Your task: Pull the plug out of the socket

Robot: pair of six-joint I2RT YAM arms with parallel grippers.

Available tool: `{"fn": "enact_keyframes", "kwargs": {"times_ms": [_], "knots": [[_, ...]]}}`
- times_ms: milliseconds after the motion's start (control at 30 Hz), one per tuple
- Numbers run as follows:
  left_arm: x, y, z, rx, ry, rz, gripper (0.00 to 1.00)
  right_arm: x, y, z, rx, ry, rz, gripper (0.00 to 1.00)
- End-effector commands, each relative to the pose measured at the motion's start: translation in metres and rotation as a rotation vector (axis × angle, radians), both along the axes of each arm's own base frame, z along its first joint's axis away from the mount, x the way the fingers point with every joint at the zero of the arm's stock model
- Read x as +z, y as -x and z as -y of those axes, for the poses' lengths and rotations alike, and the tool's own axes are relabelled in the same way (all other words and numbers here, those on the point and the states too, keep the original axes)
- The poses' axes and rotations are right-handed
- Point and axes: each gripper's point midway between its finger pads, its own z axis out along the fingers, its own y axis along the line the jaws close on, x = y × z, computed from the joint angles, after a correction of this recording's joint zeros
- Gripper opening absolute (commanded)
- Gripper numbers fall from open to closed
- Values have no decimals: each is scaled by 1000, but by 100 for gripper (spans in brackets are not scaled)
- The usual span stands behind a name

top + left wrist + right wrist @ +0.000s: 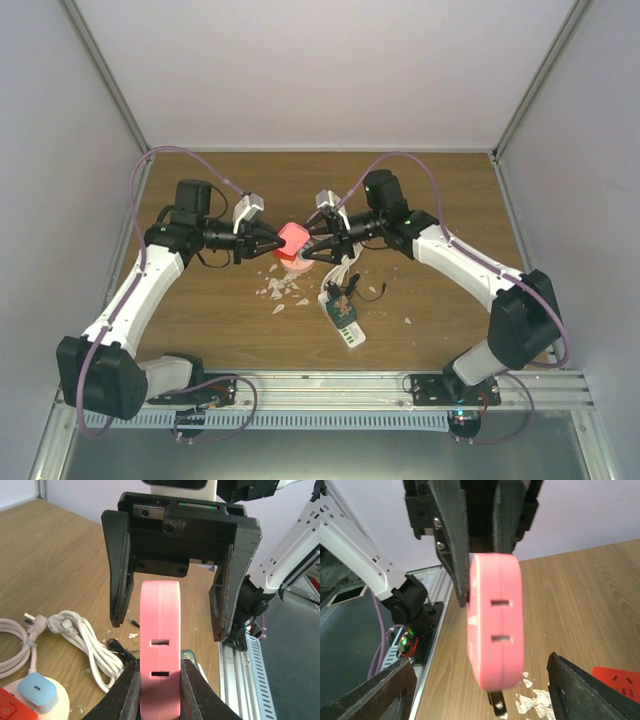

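From above, the two arms meet nose to nose over the middle of the table, with the pink plug (292,236) caught between them. The left gripper (274,243) is at one end of it and the right gripper (309,248) at the other, so the plug's long axis runs along the line joining the two. A white power strip (343,318) lies on the table on the near side of the right gripper. In the left wrist view, the left gripper is clamped on the plug's flat sides. The body reaches straight ahead from its fingertips into the right gripper, whose jaws stand wide on either side without touching it. Down and to the left of those fingers are a coiled white cable (75,640), a pale blue charger (37,690) on a round white base, and the corner of a red socket (7,708). In the right wrist view the plug hangs dead ahead between the spread fingers, edge on, with two slots in its rim and a dark pin free at its lower end. The red socket lies low to the right, apart from it. By that, the plug looks already clear, and the left arm has it. No brand or writing is legible anywhere.
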Motion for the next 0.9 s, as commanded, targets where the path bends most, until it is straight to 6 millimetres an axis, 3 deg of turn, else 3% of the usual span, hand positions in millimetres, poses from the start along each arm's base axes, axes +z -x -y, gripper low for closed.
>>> {"fn": "enact_keyframes", "kwargs": {"times_ms": [0,167,333,533,867], "knots": [[25,-4,-6,34,49,94,0,19,-16,10,-77,-2,62,74],[34,-19,-25,124,70,129,0,30,-19,21,-76,-5,44,83],[37,-33,-30,194,59,126,0,36,-16,21,-79,-12,-42,86],[37,-36,-30,212,70,100,0,47,-2,9,-13,-51,-214,90],[35,-31,-26,200,75,95,0,44,5,-11,34,-38,-255,91]]}}
